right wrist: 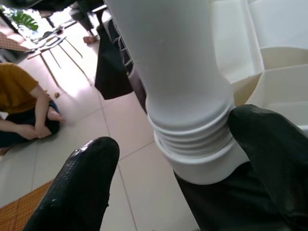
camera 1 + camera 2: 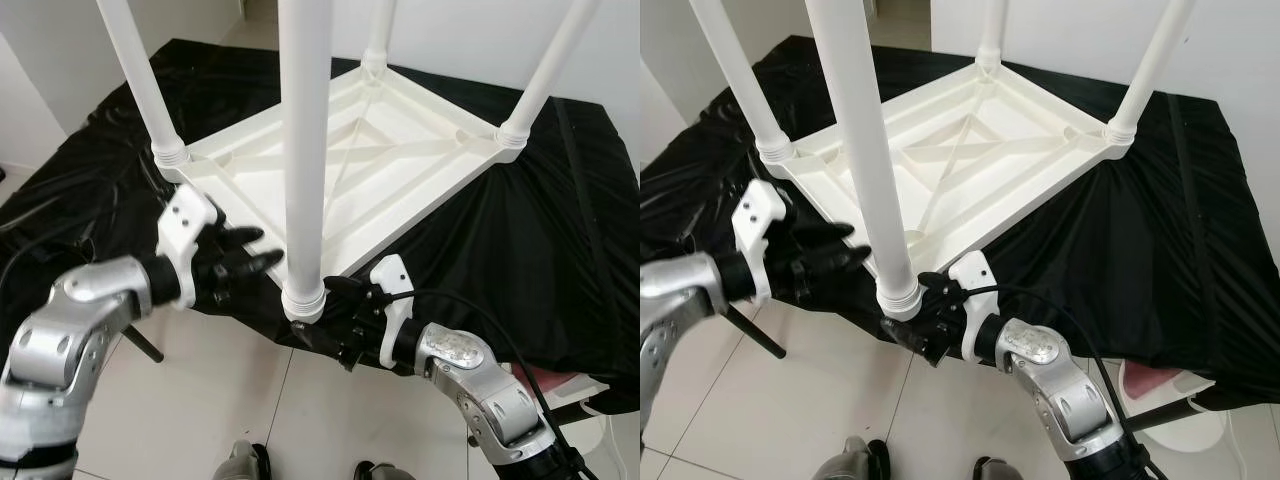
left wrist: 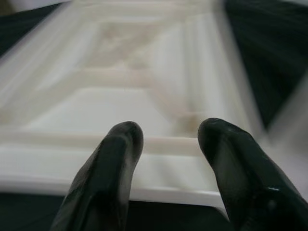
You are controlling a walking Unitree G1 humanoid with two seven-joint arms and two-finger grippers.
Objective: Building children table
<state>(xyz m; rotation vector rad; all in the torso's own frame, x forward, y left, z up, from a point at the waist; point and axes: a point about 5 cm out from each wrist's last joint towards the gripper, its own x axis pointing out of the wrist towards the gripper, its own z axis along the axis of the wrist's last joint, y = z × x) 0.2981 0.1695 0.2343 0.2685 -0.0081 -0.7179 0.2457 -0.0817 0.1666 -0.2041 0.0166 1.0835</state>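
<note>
From the head views we judge leg-fitting nearly done: the upturned tabletop (image 2: 360,160) lies on the black-draped worktop (image 2: 560,250), its near leg (image 2: 304,150) overhanging the floor edge; wrist views show left tool (image 3: 171,139) open, empty, right tool (image 1: 178,168) open astride the leg's threaded collar (image 1: 192,139), which next needs tightening.

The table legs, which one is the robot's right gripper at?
The nearest leg, at the upturned table's front corner. The right gripper sits at its threaded base; the other three stand farther back.
</note>
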